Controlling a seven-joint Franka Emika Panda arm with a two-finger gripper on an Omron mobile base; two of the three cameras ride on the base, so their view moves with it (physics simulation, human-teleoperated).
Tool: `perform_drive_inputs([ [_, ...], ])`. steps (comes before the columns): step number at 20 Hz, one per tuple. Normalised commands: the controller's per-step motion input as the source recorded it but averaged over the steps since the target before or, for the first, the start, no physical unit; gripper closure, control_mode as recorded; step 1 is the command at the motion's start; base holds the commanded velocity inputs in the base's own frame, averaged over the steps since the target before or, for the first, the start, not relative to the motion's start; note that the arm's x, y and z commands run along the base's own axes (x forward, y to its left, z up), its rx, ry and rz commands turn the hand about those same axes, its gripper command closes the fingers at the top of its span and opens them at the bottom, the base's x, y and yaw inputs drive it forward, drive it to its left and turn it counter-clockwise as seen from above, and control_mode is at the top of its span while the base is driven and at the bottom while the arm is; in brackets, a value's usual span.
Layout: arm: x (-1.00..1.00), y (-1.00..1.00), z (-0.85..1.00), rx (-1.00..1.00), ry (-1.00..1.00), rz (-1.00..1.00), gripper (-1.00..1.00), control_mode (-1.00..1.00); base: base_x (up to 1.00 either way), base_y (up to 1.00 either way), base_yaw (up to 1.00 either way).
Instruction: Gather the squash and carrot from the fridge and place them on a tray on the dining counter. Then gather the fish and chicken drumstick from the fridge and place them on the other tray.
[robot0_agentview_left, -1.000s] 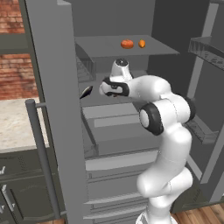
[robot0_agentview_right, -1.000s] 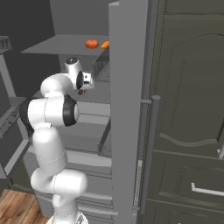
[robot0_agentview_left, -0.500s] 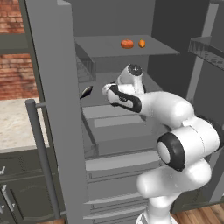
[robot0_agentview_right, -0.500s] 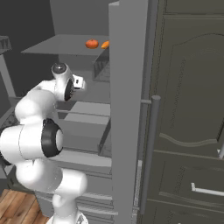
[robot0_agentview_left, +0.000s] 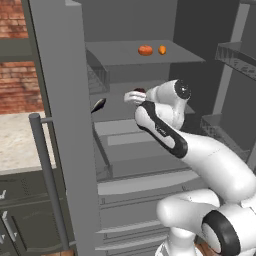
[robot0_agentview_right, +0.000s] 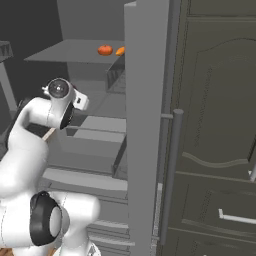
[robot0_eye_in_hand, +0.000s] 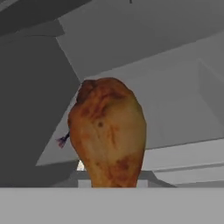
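Far left in your left base view, a dark fish (robot0_agentview_left: 98, 104) seems to lie at the fridge shelf's (robot0_agentview_left: 120, 112) edge, though it's small and hard to read. Right of it, your gripper (robot0_agentview_left: 134, 95) is clenched on the chicken drumstick (robot0_eye_in_hand: 108, 132). Above, squash (robot0_agentview_left: 145, 50) and carrot (robot0_agentview_left: 162, 49) sit side by side on the upper shelf (robot0_agentview_left: 150, 59).
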Motion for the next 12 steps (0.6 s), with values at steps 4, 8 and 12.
perform_drive_inputs([
  [4, -0.88, 0.00, 0.75, 0.45, 0.00, -0.14, 1.00, -1.00, 0.00, 0.00, 0.00],
  [8, -0.76, 0.00, 0.57, 0.44, 0.02, -0.09, 1.00, -1.00, 0.00, 0.00, 0.00],
  [12, -0.37, 0.00, 0.57, 0.25, 0.02, -0.07, 1.00, -1.00, 0.00, 0.00, 0.00],
])
